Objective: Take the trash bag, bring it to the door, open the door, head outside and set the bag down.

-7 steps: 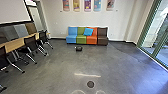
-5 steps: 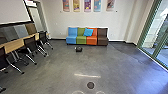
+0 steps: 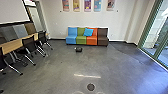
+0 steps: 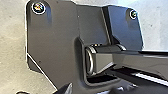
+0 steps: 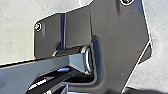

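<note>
1. Facing into the room, the robot has what may be the trash bag (image 3: 78, 49), a small dark lump, on the floor (image 3: 112, 67) at twelve o'clock, a shade towards eleven, just before the coloured seats (image 3: 81, 40). Too blurred to swear to!
2. Looks like the approach, if that's our bag; nothing in the head view suggests it's gathered up.
3. Nice and straight here: keep it central, roll gently over by the dark disc (image 3: 91, 87) at twelve, and stop short, leaving room to bend and reach without nudging it into the seats.
4. Watch ten o'clock: chairs (image 3: 28, 45) stand beside the table (image 3: 17, 45), so swing wide of their legs.
5. And the hands? Left hand, right hand: I cannot tell how far open, nor whether either has hold of anything.
6. As for the bag, tied or gaping, full or slack, I can't tell; best taken by the neck, lest it spill.
7. Over at two o'clock, green-framed glass (image 3: 155, 27), possibly the way out.
</note>
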